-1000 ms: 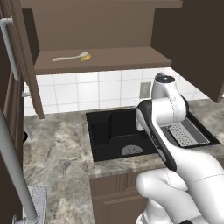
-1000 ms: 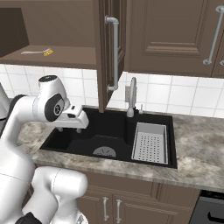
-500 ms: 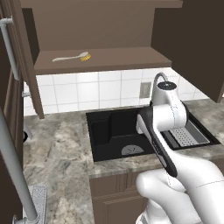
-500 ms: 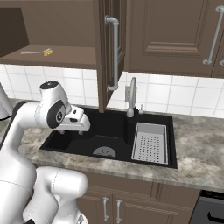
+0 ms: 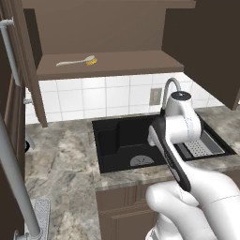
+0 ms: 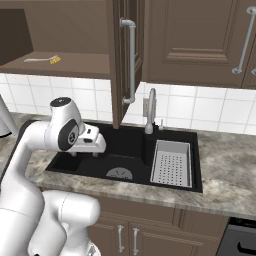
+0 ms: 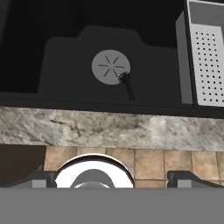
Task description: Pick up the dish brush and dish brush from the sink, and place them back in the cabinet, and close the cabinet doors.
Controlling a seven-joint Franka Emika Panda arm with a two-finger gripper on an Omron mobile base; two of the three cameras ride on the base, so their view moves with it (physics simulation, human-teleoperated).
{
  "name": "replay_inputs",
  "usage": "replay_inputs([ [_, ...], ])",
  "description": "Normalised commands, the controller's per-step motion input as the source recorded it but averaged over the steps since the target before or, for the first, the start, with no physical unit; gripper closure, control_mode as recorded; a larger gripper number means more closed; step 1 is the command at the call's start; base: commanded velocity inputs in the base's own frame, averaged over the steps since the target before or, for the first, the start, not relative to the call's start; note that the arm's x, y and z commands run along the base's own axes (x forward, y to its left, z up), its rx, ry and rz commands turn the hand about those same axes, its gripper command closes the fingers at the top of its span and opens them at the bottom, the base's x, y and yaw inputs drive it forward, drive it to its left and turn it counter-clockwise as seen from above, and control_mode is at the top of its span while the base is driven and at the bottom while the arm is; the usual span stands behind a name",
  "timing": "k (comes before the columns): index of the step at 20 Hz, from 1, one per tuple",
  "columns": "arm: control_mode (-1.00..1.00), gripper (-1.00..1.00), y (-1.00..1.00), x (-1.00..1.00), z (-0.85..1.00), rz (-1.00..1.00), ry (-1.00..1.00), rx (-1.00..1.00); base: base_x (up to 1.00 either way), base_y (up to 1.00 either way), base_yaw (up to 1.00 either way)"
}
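Kitchen scene: marble table [image 5: 61,159] around the black sink [image 6: 95,165], grey tray [image 6: 171,162] in its right side, faucet [image 6: 150,110] behind. Black-handled brush [image 7: 127,86] lies on the sink floor, bristle end touching the round drain [image 7: 110,67]. Whitish brush with yellow head [image 5: 77,61] rests on the open cabinet [image 5: 108,63] shelf. Cabinet door [image 6: 125,60] stands swung out, bar handle facing sideways. Fingers [image 7: 113,178] spread fully apart, holding nothing, positioned over the table's front edge, looking down into the sink.
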Motion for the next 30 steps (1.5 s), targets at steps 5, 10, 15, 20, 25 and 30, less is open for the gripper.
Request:
replay_inputs([
  [5,-1.0,-1.0,-0.1,0.03,-0.15,0.02,0.0,0.0,0.0,0.0,0.0],
  [10,-1.0,-1.0,-0.09,0.04,-0.14,0.02,0.0,0.0,0.0,0.0,0.0],
  [15,-1.0,-1.0,-0.08,0.09,-0.11,0.01,0.0,0.0,0.0,0.0,0.0],
  [20,-1.0,-1.0,-0.08,0.17,-0.1,0.0,0.0,0.0,0.0,0.0,0.0],
  [25,-1.0,-1.0,-0.03,0.25,-0.06,0.0,0.0,0.0,0.0,0.0,0.0],
  [30,-1.0,-1.0,0.0,0.29,-0.05,0.0,0.0,0.0,0.0,0.0,0.0],
])
